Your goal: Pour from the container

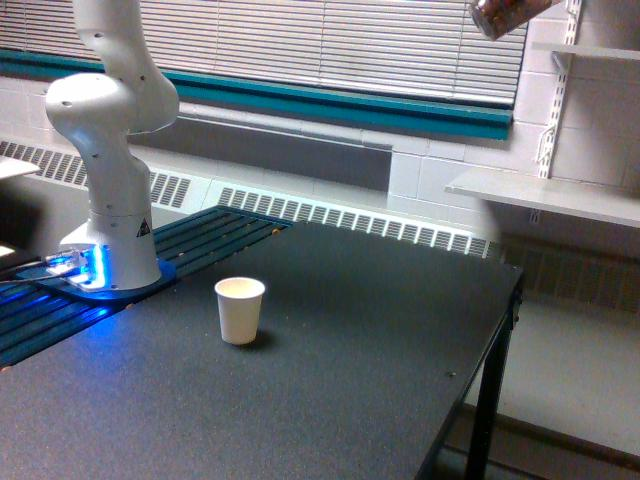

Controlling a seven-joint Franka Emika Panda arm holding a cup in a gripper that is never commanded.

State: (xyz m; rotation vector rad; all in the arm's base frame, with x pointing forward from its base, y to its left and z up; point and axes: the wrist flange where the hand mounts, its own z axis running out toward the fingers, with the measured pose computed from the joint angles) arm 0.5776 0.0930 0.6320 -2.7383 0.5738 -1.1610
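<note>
The container (500,16), a clear jar with brown nut-like pieces inside, hangs high at the top right of the exterior view. It is tilted, its lower end toward the view's left, and the frame's top edge cuts it off. My gripper (535,7) shows only as a pale sliver against the jar's upper right and is shut on it. A small white paper cup (240,310) stands upright on the black table (350,380), far below the jar and well to its left. The cup's inside is hard to read.
The arm's white base (110,200) stands at the table's left on a blue-lit mount. The table's right edge (500,340) drops off to the floor. White wall shelves (560,195) sit at the right, with window blinds behind.
</note>
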